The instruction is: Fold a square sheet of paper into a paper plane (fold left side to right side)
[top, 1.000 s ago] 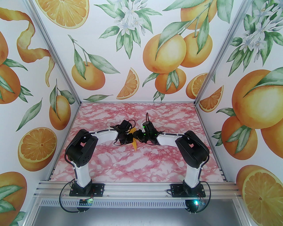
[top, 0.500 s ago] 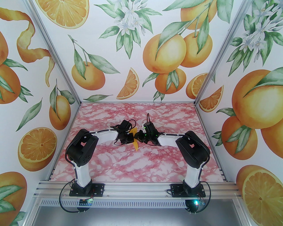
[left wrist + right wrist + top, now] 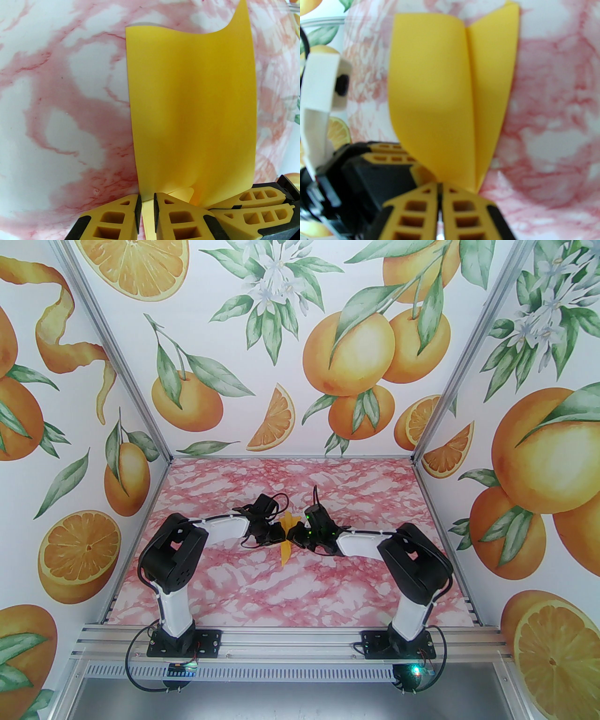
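The square sheet of paper (image 3: 284, 553) is yellow-orange, doubled over on itself, and stands on edge above the pink marble table (image 3: 234, 582) between both grippers. In the left wrist view the paper (image 3: 192, 105) rises from my left gripper (image 3: 147, 204), whose jaws stand a narrow gap apart with the paper's edge between them. My right gripper (image 3: 440, 187) is shut on the lower edge of the paper (image 3: 436, 93), which opens into two flaps. The right gripper's fingers (image 3: 257, 201) show pinched at the sheet's corner. From above, the left gripper (image 3: 280, 536) and right gripper (image 3: 290, 536) nearly touch.
Walls printed with oranges and leaves (image 3: 347, 352) close the table in at the back and both sides. The left arm's white wrist camera housing (image 3: 321, 93) sits close beside the right gripper. An aluminium rail (image 3: 290, 643) runs along the near edge.
The right gripper has closed on the paper, and its arm has shifted slightly toward the near edge. The left jaws have eased slightly apart. The paper stands a little taller between them.
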